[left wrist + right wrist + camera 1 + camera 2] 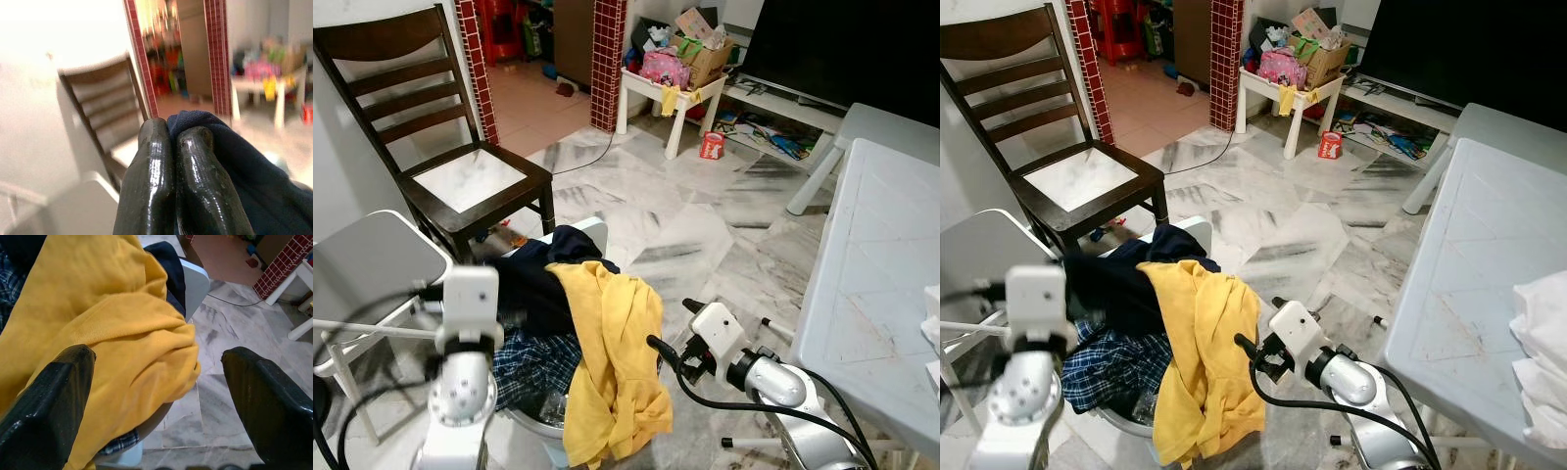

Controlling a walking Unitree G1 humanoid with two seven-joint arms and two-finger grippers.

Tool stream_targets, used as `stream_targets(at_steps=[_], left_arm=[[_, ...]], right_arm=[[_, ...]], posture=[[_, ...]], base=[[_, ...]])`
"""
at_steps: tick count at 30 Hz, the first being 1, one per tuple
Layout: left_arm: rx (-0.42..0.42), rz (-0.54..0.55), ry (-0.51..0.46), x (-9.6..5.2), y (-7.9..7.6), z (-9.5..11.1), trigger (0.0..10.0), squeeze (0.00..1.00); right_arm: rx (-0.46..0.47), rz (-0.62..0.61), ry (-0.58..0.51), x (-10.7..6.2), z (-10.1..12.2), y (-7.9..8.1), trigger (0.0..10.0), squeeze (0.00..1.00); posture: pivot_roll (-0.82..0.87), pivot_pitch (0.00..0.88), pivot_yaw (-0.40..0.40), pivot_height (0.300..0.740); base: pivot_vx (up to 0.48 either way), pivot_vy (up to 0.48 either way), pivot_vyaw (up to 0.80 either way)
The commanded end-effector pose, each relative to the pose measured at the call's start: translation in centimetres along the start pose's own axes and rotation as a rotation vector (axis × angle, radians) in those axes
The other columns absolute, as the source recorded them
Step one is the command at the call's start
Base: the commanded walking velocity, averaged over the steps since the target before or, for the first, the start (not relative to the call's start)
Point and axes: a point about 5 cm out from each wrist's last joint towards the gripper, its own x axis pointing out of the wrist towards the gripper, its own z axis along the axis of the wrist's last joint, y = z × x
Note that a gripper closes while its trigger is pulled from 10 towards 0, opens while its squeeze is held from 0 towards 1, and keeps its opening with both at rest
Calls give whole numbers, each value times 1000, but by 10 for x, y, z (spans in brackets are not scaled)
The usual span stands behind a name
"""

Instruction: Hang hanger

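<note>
Your left claw (168, 183) is pinched shut on the navy garment (234, 161), your right claw (156, 401) gapes wide beside the yellow shirt (607, 343) draping over the basket's (533, 423) edge, with bare floor (695, 225) beyond.

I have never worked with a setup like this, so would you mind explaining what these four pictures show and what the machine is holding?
This is a humanoid robot in a home, with two silver arms, each ending in an end effector of two black fingers. The two wide pictures come from the two eyes of a camera on its head, looking down and forward. Before it stands a laundry basket heaped with clothes: a yellow garment draped over the edge, a dark navy garment and a plaid one. Around it are a wooden chair, a white table and a marble floor.

The other two pictures come from cameras on the wrists. The left end effector is closed, pinching the navy cloth. The right end effector is open, its fingers spread beside the yellow garment, not gripping it. I see no hanger.
</note>
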Motion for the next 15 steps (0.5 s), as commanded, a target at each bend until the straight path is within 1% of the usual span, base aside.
stream_targets(at_steps=[1, 3, 5, 7, 8, 10, 13, 14, 15], left_arm=[[11, 32, -85, 6, 4, 18, 0, 0], [42, 38, -184, 17, 8, 38, 0, 0], [47, 50, -207, 20, 10, 43, 0, 0], [75, 64, -276, 29, 16, 58, 0, 0], [75, 64, -276, 29, 16, 58, 0, 0], [89, 70, -334, 37, 18, 72, 0, 0], [93, 59, -395, 45, 15, 87, 0, 0], [91, 43, -426, 52, 11, 96, 0, 0], [85, 31, -445, 55, 7, 100, 0, 0]], right_arm=[[-11, -9, 1, 2, 0, -2, 10000, 0], [-12, -10, -2, 5, 0, -1, 10000, 0], [-12, -10, -4, 6, 0, -1, 10000, 0], [-11, -11, -10, 9, 1, 0, 10000, 0], [-11, -11, -10, 9, 1, 0, 10000, 0], [-9, -11, -12, 12, 0, 1, 10000, 0], [-8, -9, -18, 16, 0, 3, 10000, 0], [-7, -9, -24, 18, 1, 4, 10000, 0], [-6, -10, -26, 19, 1, 4, 10000, 0]], posture=[[62, 0, -87, 740], [66, 0, -82, 740], [66, 0, -82, 740], [73, 0, -78, 740], [73, 0, -78, 740], [82, 0, -73, 740], [87, 0, -70, 740], [94, 0, -68, 740], [96, 0, -65, 740]], base=[[0, 0, 0], [0, 0, 0], [0, 0, 0], [0, 0, 0], [0, 0, 0], [0, 0, 0], [0, 0, 0], [0, 0, 0], [0, 0, 0]])
